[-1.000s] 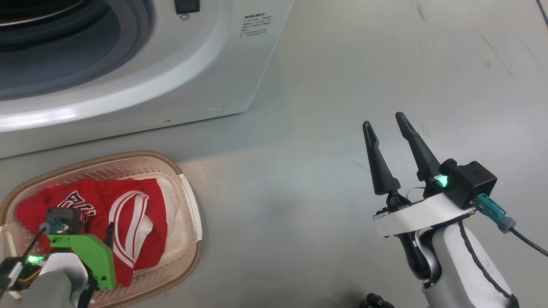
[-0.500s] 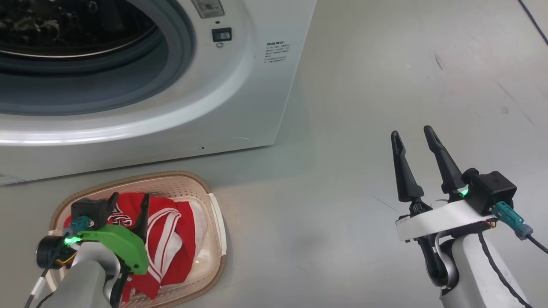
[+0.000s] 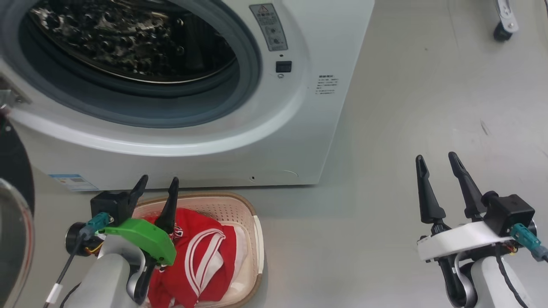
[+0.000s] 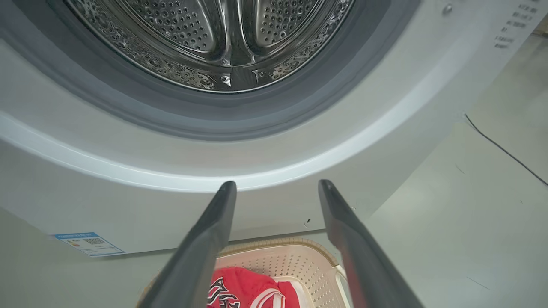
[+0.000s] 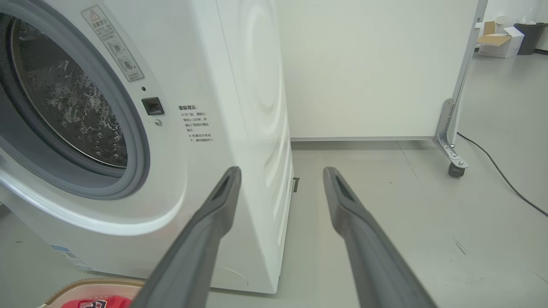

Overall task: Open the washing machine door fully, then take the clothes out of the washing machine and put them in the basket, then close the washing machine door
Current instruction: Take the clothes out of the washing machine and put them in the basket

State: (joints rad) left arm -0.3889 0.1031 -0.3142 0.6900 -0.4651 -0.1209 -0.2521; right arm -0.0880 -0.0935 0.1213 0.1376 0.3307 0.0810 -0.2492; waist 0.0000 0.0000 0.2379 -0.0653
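Left claw (image 3: 159,179) sits at 7 o'clock in my head view, its fingers spread with nothing between them, pointing toward the washer above the basket's far end. Right claw (image 3: 436,156) is at 4 o'clock over bare floor (image 3: 385,214), well apart from everything, its fingers parted and empty too.

I see the washer (image 3: 299,128) taking up the frame from 9 through 1 o'clock. Its round mouth stands open, showing the steel drum (image 3: 128,42) inside the grey rubber seal (image 3: 244,85). The door (image 3: 17,171) is swung out at 9 o'clock, cut off by the frame edge, black with a curve of glass below it.

At 6 to 7 o'clock, just in front of the washer's base, the basket (image 3: 239,201) stands on the floor. The clothes (image 3: 205,252) lie in it, red with white striped trim, partly hidden behind my left wrist.

From the left wrist, the drum fills 12 o'clock, and the basket and red cloth show at 6 o'clock between the fingers.

A blue label (image 3: 72,182) sits low on the washer front at 8 o'clock, and a warning sticker (image 3: 267,25) at 12 o'clock.
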